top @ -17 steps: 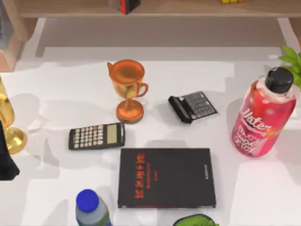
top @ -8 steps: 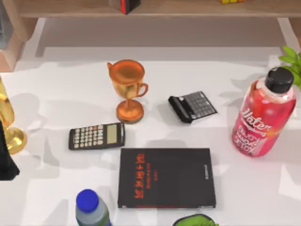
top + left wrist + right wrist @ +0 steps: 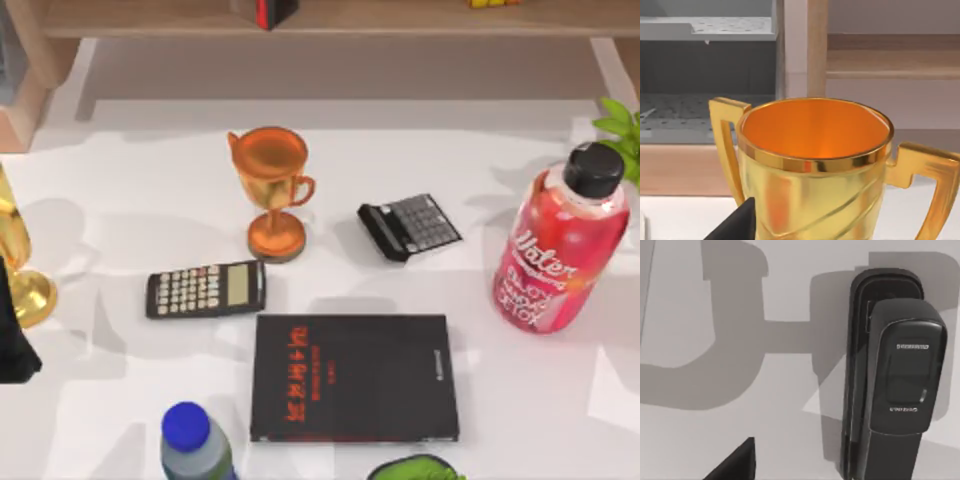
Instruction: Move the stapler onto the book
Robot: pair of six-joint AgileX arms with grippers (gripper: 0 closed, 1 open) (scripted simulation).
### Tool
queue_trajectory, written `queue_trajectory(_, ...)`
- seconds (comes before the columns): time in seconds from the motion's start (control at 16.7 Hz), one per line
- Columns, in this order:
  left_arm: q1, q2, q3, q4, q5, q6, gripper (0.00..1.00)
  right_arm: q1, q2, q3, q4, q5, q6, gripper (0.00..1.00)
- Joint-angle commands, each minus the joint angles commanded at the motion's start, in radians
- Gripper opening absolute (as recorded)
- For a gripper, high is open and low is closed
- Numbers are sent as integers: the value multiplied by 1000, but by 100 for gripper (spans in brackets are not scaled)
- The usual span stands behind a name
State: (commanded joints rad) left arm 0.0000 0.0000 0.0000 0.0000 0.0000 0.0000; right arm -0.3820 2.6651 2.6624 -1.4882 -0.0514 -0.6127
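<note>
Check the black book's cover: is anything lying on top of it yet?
Nothing lies on the book: its cover shows only red lettering and a pale text line. The stapler lies on bare table in the right wrist view. What is beneath the book is covered.

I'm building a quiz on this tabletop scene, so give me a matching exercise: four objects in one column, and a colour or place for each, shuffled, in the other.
Objects:
1. flat black book with red lettering
2. copper-coloured trophy cup
3. pink bottle with a black cap
4. bottle with a blue cap

Descriptions:
A. at the table's right side
B. at the near edge, left of the book
C. behind the dark calculator
D. centre of the table, lying flat

Pairs: 1-D, 2-C, 3-A, 4-B
</note>
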Motion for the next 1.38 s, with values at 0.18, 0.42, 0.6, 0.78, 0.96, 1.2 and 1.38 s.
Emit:
queue_trajectory(0.18, 0, 0, 0, 0, 0, 0, 100, 0, -26, -70, 44, -1, -1, 100)
queue_trajectory(0.42, 0, 0, 0, 0, 0, 0, 100, 1, -44, -163, 118, -1, -1, 100)
queue_trajectory(0.6, 0, 0, 0, 0, 0, 0, 100, 3, -40, -206, 171, 0, 2, 100)
queue_trajectory(0.78, 0, 0, 0, 0, 0, 0, 100, 6, -22, -225, 205, 1, 6, 100)
queue_trajectory(0.96, 0, 0, 0, 0, 0, 0, 100, 6, -20, -226, 207, 1, 6, 100)
queue_trajectory(1.2, 0, 0, 0, 0, 0, 0, 100, 6, -20, -226, 207, 1, 6, 77)
queue_trajectory(1.38, 0, 0, 0, 0, 0, 0, 100, 6, -20, -226, 207, 1, 6, 55)
